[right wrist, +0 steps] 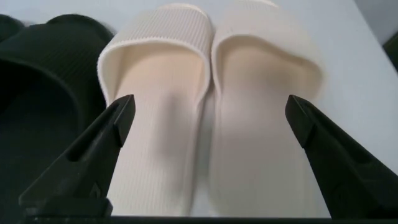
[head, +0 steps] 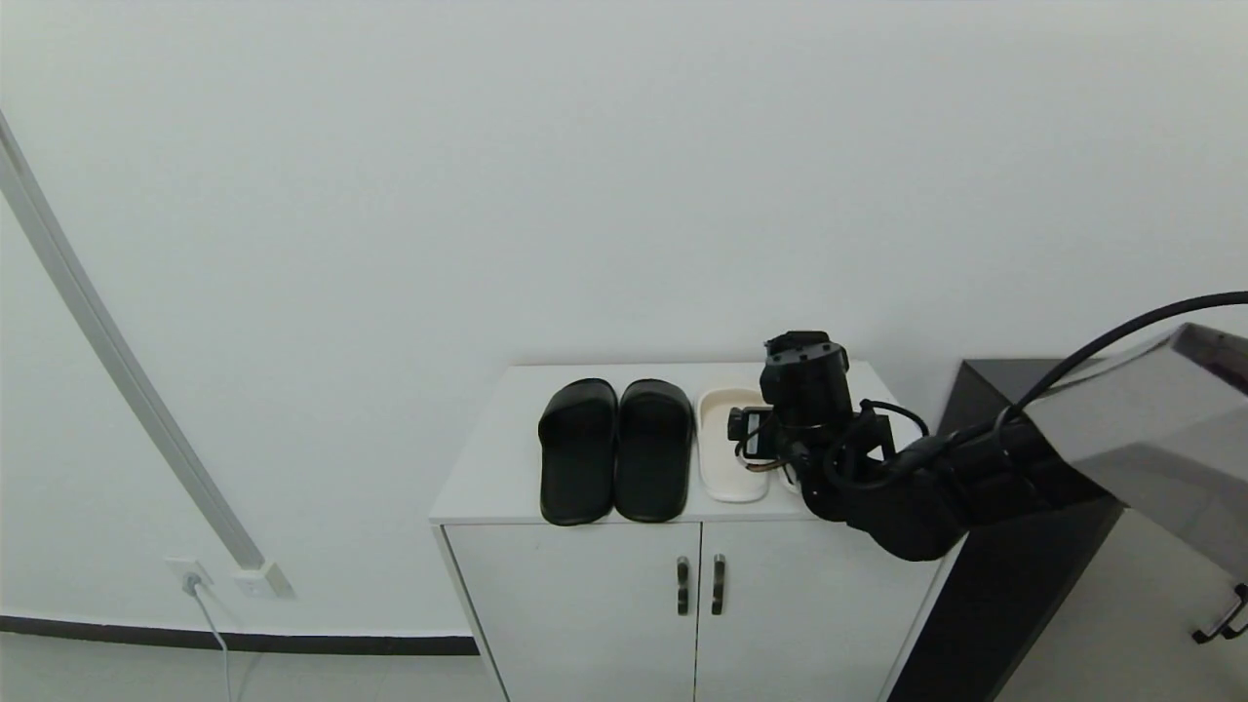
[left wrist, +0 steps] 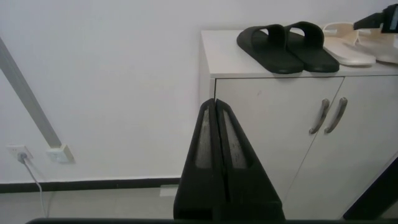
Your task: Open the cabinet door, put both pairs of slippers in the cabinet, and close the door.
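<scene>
Now we count two black slippers [head: 614, 450] and two cream slippers [right wrist: 161, 143] on white cabinet [head: 487, 478], white wall [head: 585, 195]; right gripper [right wrist: 210, 106] splayed, left gripper [left wrist: 216, 104] closed.

You are looking at one white cabinet [head: 487, 483], standing against the wall, its two doors [head: 575, 609] sitting shut, their handles [head: 682, 585] meeting at the middle. Lying directly on its top: one pair of black slippers [head: 614, 450], sitting side by side and touching, near the middle; one pair of cream slippers [head: 726, 468], sitting side by side just beside the black pair, on the robot's right of it.
</scene>
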